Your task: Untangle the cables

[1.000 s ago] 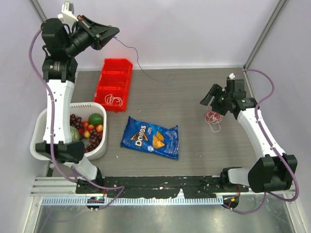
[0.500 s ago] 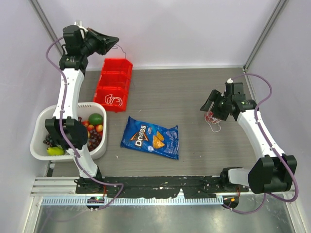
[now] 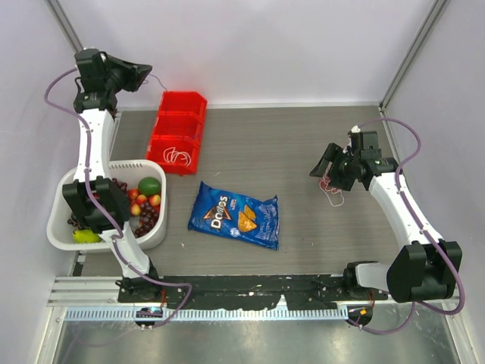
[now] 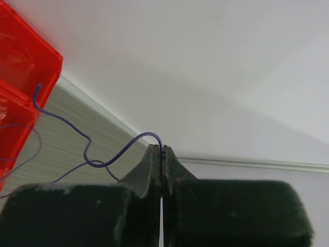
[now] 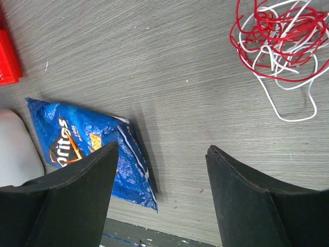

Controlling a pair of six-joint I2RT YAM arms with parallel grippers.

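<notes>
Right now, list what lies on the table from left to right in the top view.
basket → red bin → chip bag → cables

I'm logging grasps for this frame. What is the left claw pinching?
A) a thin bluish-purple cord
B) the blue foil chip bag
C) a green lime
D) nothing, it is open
A: in the left wrist view the left claw is closed on the thin bluish-purple cord, which arcs out from between its tips and trails off toward the red plastic bin.
</notes>
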